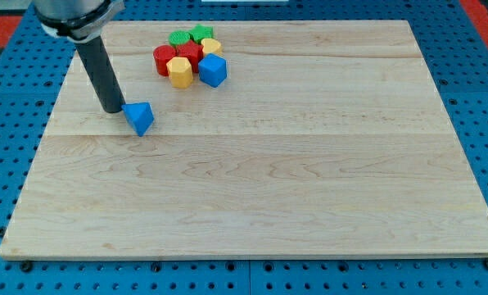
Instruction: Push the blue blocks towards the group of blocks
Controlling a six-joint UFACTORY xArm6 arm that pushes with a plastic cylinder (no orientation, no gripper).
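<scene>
just my tip [112, 109] touching blue triangle [139, 117], cluster [190, 56] apart.

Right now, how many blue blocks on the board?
2. Blue cube touches the cluster's right edge at the view's top; blue triangular block sits apart, just right of my tip.

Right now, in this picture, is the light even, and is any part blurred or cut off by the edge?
Camera view: the light wooden board is evenly lit, without glare; the dark rod, my tip left of the blue triangular block, casts only a faint shadow; the cluster of red, yellow, green and blue blocks is sharp; the arm's top is cut off at the view's top.
</scene>
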